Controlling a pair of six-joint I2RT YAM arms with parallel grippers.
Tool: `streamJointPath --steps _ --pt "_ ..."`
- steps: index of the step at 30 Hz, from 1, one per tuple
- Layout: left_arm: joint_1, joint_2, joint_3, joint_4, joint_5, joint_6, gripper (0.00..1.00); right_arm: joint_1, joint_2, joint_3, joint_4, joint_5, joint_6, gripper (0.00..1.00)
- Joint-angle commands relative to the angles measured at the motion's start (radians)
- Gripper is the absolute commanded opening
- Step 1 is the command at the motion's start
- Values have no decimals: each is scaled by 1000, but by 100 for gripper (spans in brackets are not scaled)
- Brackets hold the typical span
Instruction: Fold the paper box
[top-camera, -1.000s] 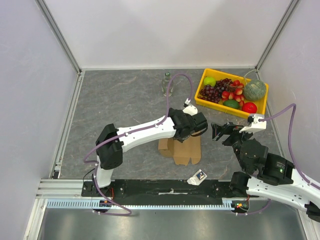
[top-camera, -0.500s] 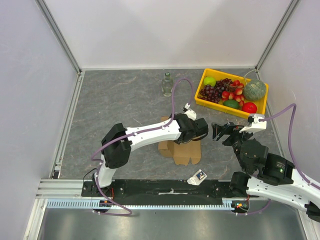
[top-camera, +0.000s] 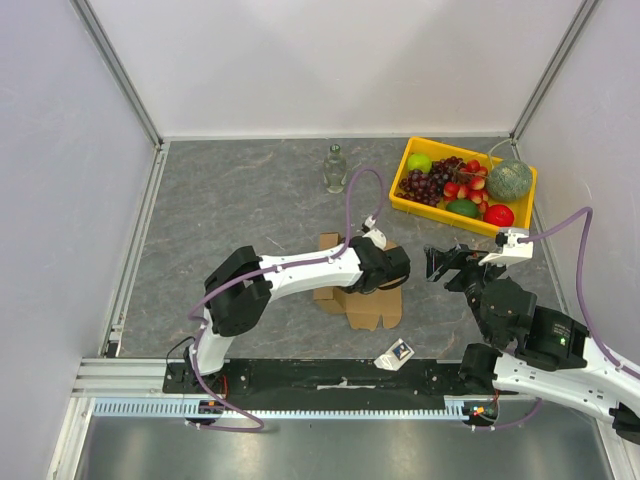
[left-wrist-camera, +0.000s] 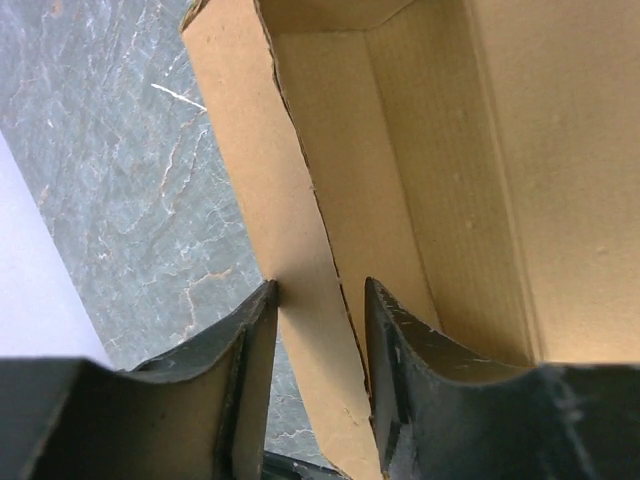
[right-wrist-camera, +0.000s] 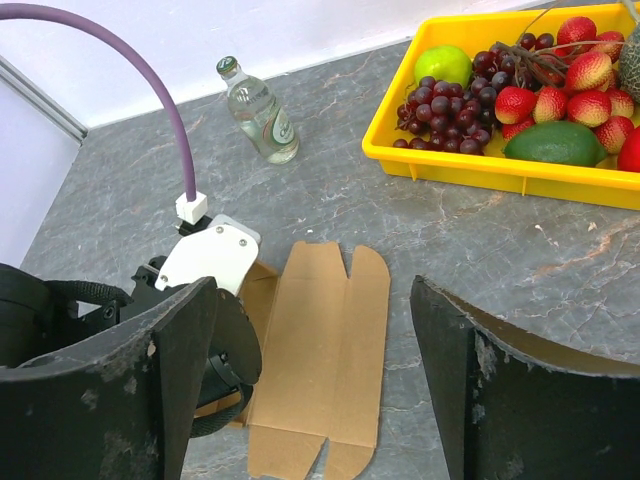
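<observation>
Left end effector (left-wrist-camera: 320, 300) astride an upright wall of brown paper box (left-wrist-camera: 430, 150)

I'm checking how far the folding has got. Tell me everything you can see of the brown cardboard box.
The plain brown corrugated-cardboard box is partly folded into an open tray, its lid panel lying flat on the grey marbled table. Its flat panel has rounded tabs at the ends. One long wall stands raised, and the left gripper straddles it, a finger on each side; whether it pinches the wall is unclear.
</observation>
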Motion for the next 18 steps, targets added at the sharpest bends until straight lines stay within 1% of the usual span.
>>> streamJointPath --steps 1,7,12,16,18 --pt "12 -15 -40 91 -10 -20 42 -1 9 40 -9 24 11 85" --pt "26 -58 -115 170 20 5 32 0 44 51 -3 8 -6 85" --pt "45 -72 -158 219 48 20 21 -1 80 54 29 -11 -35 85" --pt "61 -106 -220 293 88 44 15 -1 110 65 48 -28 -62 85" --pt "72 -118 -252 331 105 52 14 -1 126 69 63 -51 -85 85"
